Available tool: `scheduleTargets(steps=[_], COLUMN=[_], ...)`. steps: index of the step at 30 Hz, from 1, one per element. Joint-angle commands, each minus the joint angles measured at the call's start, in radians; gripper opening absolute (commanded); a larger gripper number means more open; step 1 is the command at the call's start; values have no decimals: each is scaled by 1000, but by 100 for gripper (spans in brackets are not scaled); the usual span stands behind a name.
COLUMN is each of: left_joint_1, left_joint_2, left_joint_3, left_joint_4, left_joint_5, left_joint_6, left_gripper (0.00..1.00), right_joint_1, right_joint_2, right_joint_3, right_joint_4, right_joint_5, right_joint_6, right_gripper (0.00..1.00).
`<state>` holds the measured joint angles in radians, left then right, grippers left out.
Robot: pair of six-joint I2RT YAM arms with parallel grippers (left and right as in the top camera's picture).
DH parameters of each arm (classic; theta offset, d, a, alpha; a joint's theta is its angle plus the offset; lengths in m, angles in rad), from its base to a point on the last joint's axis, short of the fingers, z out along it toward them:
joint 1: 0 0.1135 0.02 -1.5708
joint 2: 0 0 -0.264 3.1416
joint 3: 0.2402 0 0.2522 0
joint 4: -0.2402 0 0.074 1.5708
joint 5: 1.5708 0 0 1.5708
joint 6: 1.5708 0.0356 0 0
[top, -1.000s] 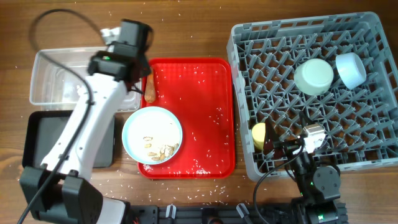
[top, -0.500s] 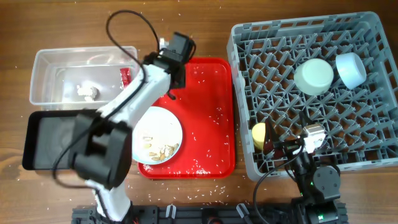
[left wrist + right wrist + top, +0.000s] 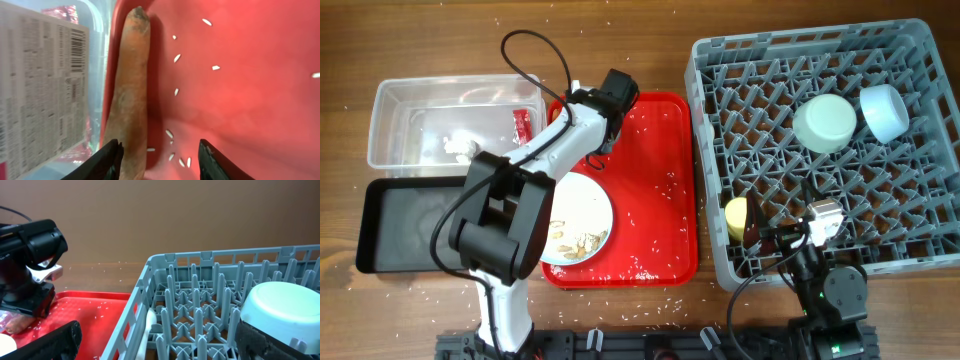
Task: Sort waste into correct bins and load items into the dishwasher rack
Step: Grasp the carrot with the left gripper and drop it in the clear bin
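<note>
Hovering at the left rim of the red tray [image 3: 660, 200], left claw [image 3: 160, 162] is open, fingers [image 3: 111, 159] spread wide. The carrot [image 3: 131, 90] lies lengthwise along the tray's inner left wall. Its near end sits between the fingers, tight against the left one; can't tell if they touch. Not gripped.

The clear tub [image 3: 390, 100] is just beside the tray on the counter [image 3: 650, 50] and holds the red wrapper [image 3: 523, 124] and white tissue [image 3: 457, 146]. The black tray [image 3: 410, 225] sits just in front of the tub.

The light blue plate [image 3: 588, 205] is on the red tray, partly under the left arm, with brown food scraps [image 3: 575, 240] on it. Loose rice [image 3: 640, 265] is scattered over the red tray.

The rack [image 3: 800, 45] is at right. The pale green bowl [image 3: 825, 122] and light blue bowl [image 3: 883, 110] sit upside down and side by side in its far half. The yellow cup [image 3: 736, 217] is at its left edge.

Right claw [image 3: 157, 345] is open, parked at the rack's near side, well apart from the carrot.
</note>
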<state>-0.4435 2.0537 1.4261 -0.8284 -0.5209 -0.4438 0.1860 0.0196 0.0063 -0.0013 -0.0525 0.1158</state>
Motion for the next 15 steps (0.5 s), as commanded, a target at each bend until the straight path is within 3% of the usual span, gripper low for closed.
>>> scheduleTargets(steps=[1,6,9,12,15], left_joint_1=[10,78,103,90,76], left_joint_2=[-44,-27,-5,-5,-5], left_joint_3=[6,-21,-21,-21,-21], left_joint_4=[-21,-12,5,61,85], left_joint_5=[-42,-4,96,261,388], left_joint_6=[-22,-43,-31,61,108], left_gripper=[49,47,34,26,25], right_joint_1=[-4,-4,-4,-4,-4], right_joint_2=[-6,-6,-6,-6,-6], right_joint_3=[-1,-1,-1,-1,-1], right_joint_4=[4,4,4,4,4], right_joint_5=[-12,-12,-12,-12,-12], right_joint_6=[18,18,18,18,18], right_gripper=[100,100,100,100,100])
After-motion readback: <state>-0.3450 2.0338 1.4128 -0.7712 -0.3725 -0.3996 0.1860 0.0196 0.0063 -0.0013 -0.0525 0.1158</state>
